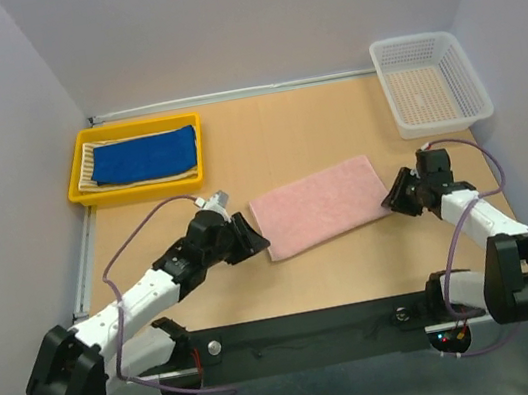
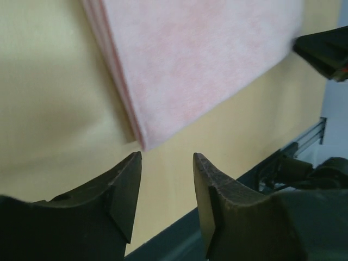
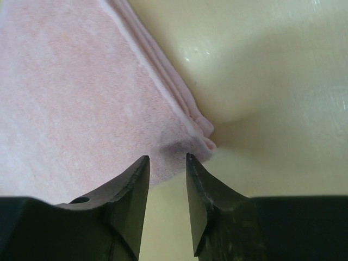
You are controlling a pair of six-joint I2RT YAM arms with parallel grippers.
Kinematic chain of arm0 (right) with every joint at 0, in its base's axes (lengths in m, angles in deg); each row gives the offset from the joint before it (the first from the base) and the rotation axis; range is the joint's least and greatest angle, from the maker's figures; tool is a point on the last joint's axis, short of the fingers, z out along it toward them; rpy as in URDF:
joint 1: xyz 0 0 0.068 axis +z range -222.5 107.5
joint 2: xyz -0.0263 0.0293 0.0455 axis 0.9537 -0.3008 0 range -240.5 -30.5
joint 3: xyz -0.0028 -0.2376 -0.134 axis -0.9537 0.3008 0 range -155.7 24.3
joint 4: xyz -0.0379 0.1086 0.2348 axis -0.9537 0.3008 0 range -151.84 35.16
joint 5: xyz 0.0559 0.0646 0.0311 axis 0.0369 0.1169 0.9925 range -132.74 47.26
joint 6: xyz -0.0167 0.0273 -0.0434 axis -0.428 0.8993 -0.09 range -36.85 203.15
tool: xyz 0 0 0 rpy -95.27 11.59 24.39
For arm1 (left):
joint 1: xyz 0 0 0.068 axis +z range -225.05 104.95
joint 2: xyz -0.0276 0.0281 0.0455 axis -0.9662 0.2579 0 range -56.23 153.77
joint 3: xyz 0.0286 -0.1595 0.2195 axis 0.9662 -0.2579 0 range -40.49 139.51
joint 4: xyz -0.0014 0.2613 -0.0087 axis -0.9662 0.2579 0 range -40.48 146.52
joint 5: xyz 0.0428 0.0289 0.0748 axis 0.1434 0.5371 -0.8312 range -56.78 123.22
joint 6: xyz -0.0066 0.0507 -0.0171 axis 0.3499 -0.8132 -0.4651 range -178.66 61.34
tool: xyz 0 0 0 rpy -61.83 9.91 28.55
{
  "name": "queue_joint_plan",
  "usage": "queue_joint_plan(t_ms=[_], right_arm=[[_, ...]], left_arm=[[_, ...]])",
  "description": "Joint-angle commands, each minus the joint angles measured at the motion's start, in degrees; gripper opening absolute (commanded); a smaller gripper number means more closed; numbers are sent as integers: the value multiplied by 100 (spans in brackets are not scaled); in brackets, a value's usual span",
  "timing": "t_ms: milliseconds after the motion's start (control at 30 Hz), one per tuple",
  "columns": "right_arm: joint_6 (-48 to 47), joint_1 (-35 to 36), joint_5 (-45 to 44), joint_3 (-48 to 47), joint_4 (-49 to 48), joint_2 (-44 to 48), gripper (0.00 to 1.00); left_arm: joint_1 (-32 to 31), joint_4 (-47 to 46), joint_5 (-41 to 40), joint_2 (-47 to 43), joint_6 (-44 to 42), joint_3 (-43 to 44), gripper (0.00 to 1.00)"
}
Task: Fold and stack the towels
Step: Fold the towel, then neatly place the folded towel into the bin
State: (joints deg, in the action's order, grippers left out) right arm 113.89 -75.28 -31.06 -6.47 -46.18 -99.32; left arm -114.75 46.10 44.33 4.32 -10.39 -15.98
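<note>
The pale pink towel (image 1: 319, 205) lies folded flat in the middle of the table. It also shows in the left wrist view (image 2: 201, 60) and the right wrist view (image 3: 76, 92). My left gripper (image 1: 254, 241) is open and empty, just short of the towel's near left corner. My right gripper (image 1: 393, 198) is open and empty, its tips at the towel's near right corner. The royal blue towel (image 1: 147, 156) lies folded on the yellow-and-cream striped towel (image 1: 89, 167) in the yellow tray (image 1: 74, 183) at the back left.
A white mesh basket (image 1: 429, 82) stands at the back right. A dark rail (image 1: 308, 337) with cables runs along the near edge between the arm bases. Walls close in the table on three sides.
</note>
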Motion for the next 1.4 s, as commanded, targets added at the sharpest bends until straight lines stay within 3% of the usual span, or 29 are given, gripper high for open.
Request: queue_joint_plan(t_ms=[0, 100, 200, 233, 367, 633, 867, 1367], right_arm=[[-1014, 15, 298, -473, 366, 482, 43], [-1289, 85, 869, -606, 403, 702, 52], [-1535, 803, 512, -895, 736, 756, 62], [-1562, 1337, 223, -1070, 789, 730, 67], [-1677, 2974, -622, -1686, 921, 257, 72], [-2291, 5847, -2029, -3154, 1255, -1859, 72], [-2766, 6571, -2433, -3779, 1378, -3171, 72], [-3197, 6967, -3110, -4289, 1484, -3744, 69]], left_arm=[[181, 814, -627, -790, -405, 861, 60], [918, 966, -418, -1054, -836, 959, 63], [1638, 1124, -154, -1046, -1379, 1003, 76], [1737, 1203, -136, -1020, -1538, 1029, 79], [2063, 1256, -136, -940, -2066, 1100, 94], [2397, 1046, -426, -1151, -2797, 863, 95], [2406, 1028, -663, -1300, -2753, 862, 94], [2520, 1001, -602, -1195, -2727, 880, 93]])
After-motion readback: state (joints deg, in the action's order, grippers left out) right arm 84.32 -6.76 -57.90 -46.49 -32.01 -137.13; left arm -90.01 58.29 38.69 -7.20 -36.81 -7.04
